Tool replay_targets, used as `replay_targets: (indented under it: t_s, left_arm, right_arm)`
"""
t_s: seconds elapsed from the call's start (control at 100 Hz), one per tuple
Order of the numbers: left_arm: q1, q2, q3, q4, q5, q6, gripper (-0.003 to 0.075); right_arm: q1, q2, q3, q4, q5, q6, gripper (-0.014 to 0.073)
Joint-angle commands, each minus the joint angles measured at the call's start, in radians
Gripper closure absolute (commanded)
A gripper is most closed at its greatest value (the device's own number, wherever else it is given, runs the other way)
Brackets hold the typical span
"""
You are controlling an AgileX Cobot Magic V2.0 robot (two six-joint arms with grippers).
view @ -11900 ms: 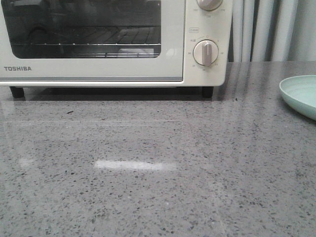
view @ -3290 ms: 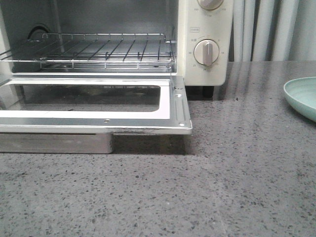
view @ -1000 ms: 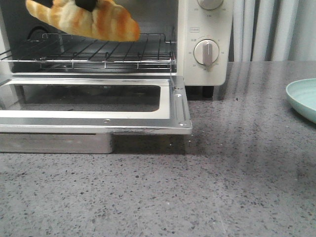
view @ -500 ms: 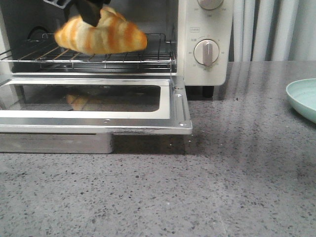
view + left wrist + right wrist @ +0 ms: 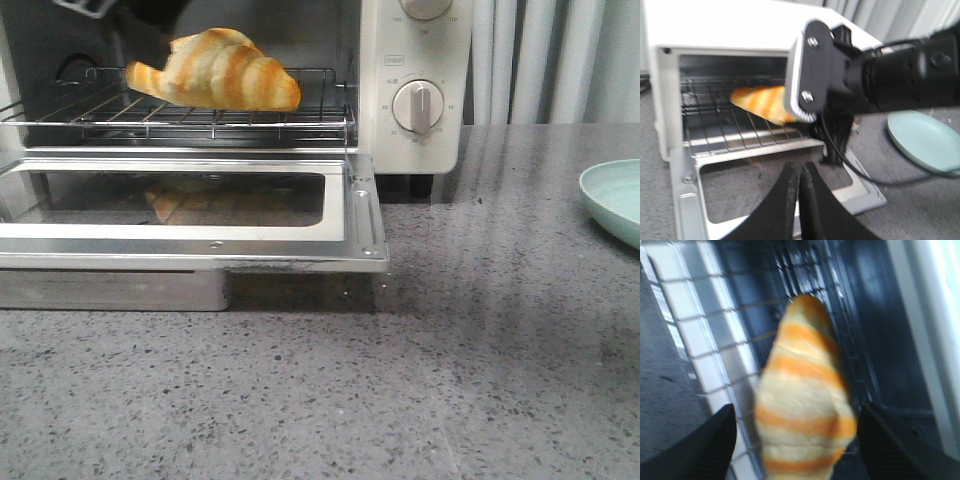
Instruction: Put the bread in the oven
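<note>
The bread (image 5: 215, 72), a golden-orange roll with pale stripes, lies on the wire rack (image 5: 100, 112) inside the cream-white oven (image 5: 415, 60). The oven's glass door (image 5: 200, 245) is folded down flat. In the right wrist view, my right gripper (image 5: 795, 440) is open. Its two fingers stand apart on either side of the bread (image 5: 802, 400), with a gap on both sides. In the left wrist view, my left gripper (image 5: 800, 170) is shut and empty above the open door (image 5: 775, 185). That view also shows the bread (image 5: 760, 100) and the right arm (image 5: 900, 75) reaching into the oven.
A pale green plate (image 5: 612, 198) sits on the grey speckled counter to the right of the oven; it also shows in the left wrist view (image 5: 925, 140). The open door juts forward over the counter. A black cable (image 5: 860, 172) hangs from the right arm.
The right gripper brought the bread down into the oven, set it on the rack and opened. Its fingers are still on either side of the bread.
</note>
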Motion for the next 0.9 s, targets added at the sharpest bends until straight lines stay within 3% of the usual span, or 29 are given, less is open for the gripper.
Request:
replay_targets:
  t_s: [0.0,0.13,0.39,0.72,0.89]
  left_arm:
    - [0.023,-0.029,-0.031,0.05,-0.08,-0.048,0.0742]
    - [0.068,-0.108,-0.027,0.077,-0.076,-0.058,0.0742]
    - [0.233,-0.282,0.023,0.087,-0.005,-0.058,0.0742]
    - [0.488,-0.447,0.17,0.042,-0.016,-0.044,0.0741]
    - [0.532,-0.445,0.267,-0.084,-0.127,0.147,0.0741]
  right_arm:
    - [0.036,-0.074,-0.034,-0.05,-0.019,0.008,0.0131]
    - [0.102,-0.099,-0.034,-0.05,-0.003,0.029,0.0139]
    - [0.199,-0.15,-0.034,-0.05,0.102,0.036,0.0281]
    - [0.211,-0.184,-0.034,-0.045,0.265,0.036,0.0641]
    - [0.211,-0.196,-0.034,-0.045,0.28,0.054,0.067]
